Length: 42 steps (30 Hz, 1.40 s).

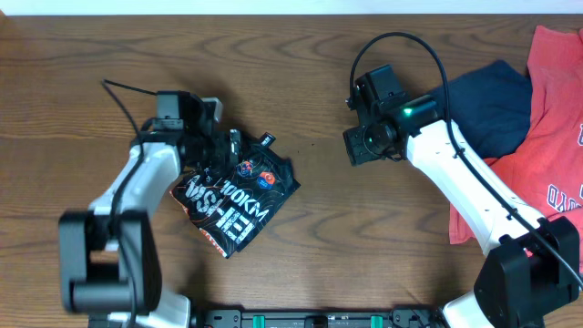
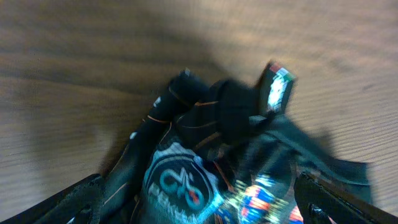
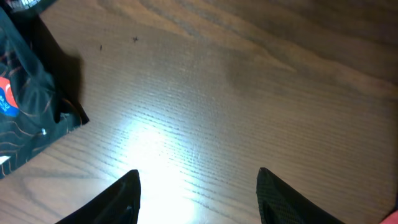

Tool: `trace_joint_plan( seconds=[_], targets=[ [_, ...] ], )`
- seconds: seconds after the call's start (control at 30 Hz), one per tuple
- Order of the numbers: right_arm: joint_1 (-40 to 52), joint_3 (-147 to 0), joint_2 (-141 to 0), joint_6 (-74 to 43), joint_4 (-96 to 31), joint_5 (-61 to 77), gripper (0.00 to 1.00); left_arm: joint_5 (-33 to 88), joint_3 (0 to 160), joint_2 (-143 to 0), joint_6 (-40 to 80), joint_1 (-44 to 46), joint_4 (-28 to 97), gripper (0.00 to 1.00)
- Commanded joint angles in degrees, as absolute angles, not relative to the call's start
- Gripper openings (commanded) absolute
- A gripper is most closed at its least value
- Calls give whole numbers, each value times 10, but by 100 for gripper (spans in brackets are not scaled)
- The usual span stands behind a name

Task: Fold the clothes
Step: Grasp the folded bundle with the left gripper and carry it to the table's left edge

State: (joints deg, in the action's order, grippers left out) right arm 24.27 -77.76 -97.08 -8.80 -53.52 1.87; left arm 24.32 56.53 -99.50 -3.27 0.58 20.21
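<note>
The black jersey (image 1: 239, 196) lies in a compact, crumpled bundle on the table left of centre, with white lettering and orange and blue logos facing up. My left gripper (image 1: 225, 146) is at the bundle's top edge. In the left wrist view its fingers (image 2: 198, 183) are spread wide, with the jersey (image 2: 205, 143) bunched between and beyond them and a tag sticking up. My right gripper (image 1: 357, 146) is open and empty over bare wood to the right of the jersey. The right wrist view shows its spread fingers (image 3: 198, 173) and the jersey's edge (image 3: 25, 118) at far left.
A plain navy-blue garment (image 1: 487, 105) and a red tee (image 1: 556, 118) with printed lettering lie piled at the right edge of the wooden table (image 1: 319, 246). The arm bases stand at the front edge.
</note>
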Motion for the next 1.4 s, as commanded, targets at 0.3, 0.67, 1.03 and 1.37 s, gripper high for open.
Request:
trace_joint_plan(
  seconds=[0.3, 0.67, 1.03, 1.37],
  targets=[
    [236, -780, -962, -98, -533, 15, 58, 296, 589, -1051, -62, 4, 291, 32],
    [236, -780, -962, -98, -537, 15, 58, 279, 599, -1051, -40, -3, 209, 6],
    [236, -780, -962, -98, -543, 15, 58, 199, 653, -1051, 189, -179, 94, 6],
    [236, -780, -962, -98, -551, 0, 58, 201, 651, -1051, 261, -397, 45, 38]
  ],
)
